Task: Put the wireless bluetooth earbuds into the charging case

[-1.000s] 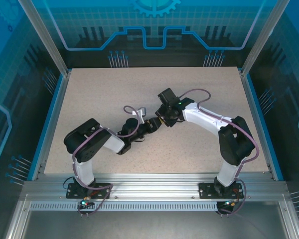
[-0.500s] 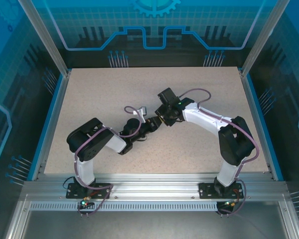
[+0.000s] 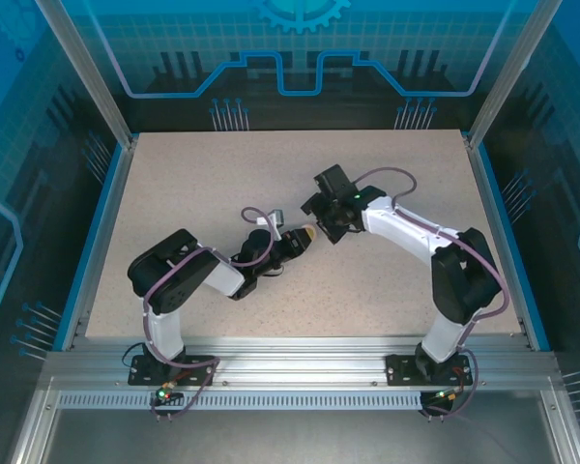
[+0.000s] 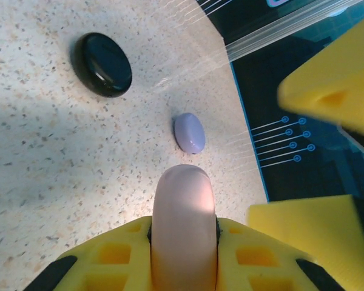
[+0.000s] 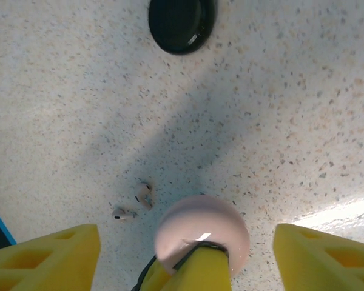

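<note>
Plainly outside the pink case point(image 5: 201, 233): two pink earbuds point(image 5: 145, 194).

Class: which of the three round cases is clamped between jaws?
The pale pink case, held in the jaws of the left gripper; the black case and lavender case lie loose on the table.

What I can't make out from the console

On the left wrist camera, the pink case point(image 4: 183, 206) loses its lower half behind the left gripper's fingers point(image 4: 118, 254) and the bottom edge. The right gripper's fingers point(image 4: 327, 91) are blurred and cut by the right edge. On the right wrist camera, the top edge clips the black case point(image 5: 182, 21). The two pale pink earbuds point(image 5: 144, 195) are too small for me to tell how they lie. From overhead, I can't separate the pink case from the fingertips.
</note>
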You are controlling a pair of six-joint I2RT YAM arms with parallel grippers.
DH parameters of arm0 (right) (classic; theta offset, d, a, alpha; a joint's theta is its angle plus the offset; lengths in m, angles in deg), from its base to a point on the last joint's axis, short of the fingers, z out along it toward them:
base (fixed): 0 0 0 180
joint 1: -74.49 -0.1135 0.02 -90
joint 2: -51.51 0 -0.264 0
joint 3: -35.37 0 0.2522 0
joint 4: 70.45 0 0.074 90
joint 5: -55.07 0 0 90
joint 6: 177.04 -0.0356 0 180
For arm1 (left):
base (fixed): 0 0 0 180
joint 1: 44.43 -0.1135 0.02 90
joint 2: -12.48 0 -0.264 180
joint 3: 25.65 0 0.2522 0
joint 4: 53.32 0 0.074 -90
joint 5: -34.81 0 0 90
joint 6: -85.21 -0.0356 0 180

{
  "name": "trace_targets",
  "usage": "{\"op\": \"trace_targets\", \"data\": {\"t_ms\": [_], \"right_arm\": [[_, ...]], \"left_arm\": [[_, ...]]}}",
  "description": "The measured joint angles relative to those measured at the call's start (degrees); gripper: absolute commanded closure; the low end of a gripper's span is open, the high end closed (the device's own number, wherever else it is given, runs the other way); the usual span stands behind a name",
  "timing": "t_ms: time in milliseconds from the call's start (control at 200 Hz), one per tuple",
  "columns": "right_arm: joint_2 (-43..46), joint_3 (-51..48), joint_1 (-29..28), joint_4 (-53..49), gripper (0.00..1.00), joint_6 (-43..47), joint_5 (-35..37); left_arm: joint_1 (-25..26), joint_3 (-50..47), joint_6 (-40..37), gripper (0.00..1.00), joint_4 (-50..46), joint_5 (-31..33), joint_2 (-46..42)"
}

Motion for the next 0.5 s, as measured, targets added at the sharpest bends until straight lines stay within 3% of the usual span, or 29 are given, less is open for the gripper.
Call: {"op": "trace_targets", "data": {"t_ms": [260,500], "right_arm": [[5.1,-0.7,6.1,0.4,0.17,6.3,-2.4],[11.8,-8.6,9.7,1.7,0.16,16.7,-4.6]], "left_arm": [[0.0,0.0,-3.7,1.00,-9.3,-0.5,-8.1],[-0.2,1.9,-10.9,1.00,-20.3,-5.2,-14.3]]}}
